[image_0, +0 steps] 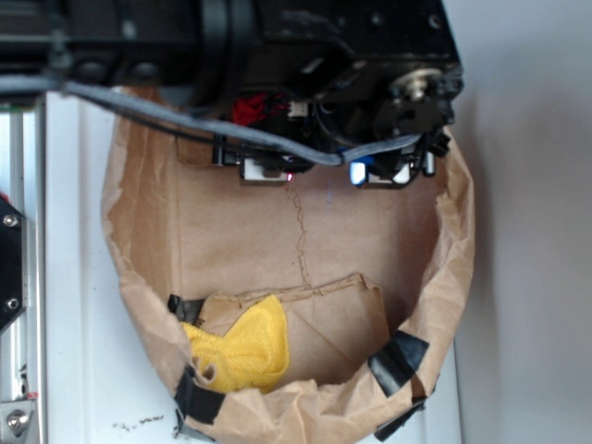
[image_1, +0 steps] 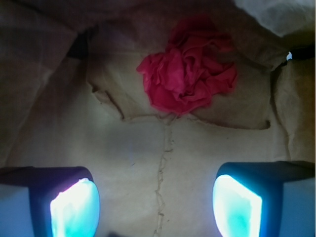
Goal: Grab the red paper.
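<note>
The end effector (image_1: 155, 205) is seen with its two fingers (image_1: 74, 207) spread wide apart and nothing between them, hung over the floor of the bag (image_1: 44, 98). The red paper (image_1: 187, 79) lies ahead of the fingers on the bag floor, close to the far wall and just beyond a raised fold, well apart from both pads. In the exterior view only a scrap of red (image_0: 248, 109) can be made out under the arm at the top rim of the bag, so its exact place against the wall is probably hidden there. Several failures can be foreseen. If the end effector is lowered where it now hangs, only brown floor would be closed on and the wad missed. If it is driven forward low, the fold or the centre seam could be caught by a finger and the floor dragged, the wad being pushed under the wall. The wad is light and springy, so a shallow pinch on its outer wrinkles might tear off or slip free. The bag walls stand close on both sides, and a wide approach could snag them and shift the whole bag. The yellow cloth (image_0: 245, 347) lies at the opposite edge and should not be disturbed.
</note>
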`<state>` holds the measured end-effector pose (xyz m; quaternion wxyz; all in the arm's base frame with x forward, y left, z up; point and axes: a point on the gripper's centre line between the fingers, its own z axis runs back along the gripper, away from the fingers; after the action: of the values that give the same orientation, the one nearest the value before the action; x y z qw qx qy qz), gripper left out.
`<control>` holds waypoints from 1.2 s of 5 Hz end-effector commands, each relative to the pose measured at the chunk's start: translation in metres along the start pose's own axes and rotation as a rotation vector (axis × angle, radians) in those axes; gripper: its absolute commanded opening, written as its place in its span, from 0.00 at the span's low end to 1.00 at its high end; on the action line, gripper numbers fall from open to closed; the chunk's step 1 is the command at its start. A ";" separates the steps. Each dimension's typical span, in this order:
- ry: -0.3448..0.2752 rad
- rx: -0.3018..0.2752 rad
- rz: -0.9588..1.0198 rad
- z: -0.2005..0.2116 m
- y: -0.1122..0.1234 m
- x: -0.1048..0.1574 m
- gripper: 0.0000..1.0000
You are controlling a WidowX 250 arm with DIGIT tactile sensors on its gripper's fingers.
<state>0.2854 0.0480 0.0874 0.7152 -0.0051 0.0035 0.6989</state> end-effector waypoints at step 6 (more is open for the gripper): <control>-0.265 -0.187 0.073 -0.026 0.020 -0.012 1.00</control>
<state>0.2655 0.0309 0.0566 0.6914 0.0330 -0.1420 0.7076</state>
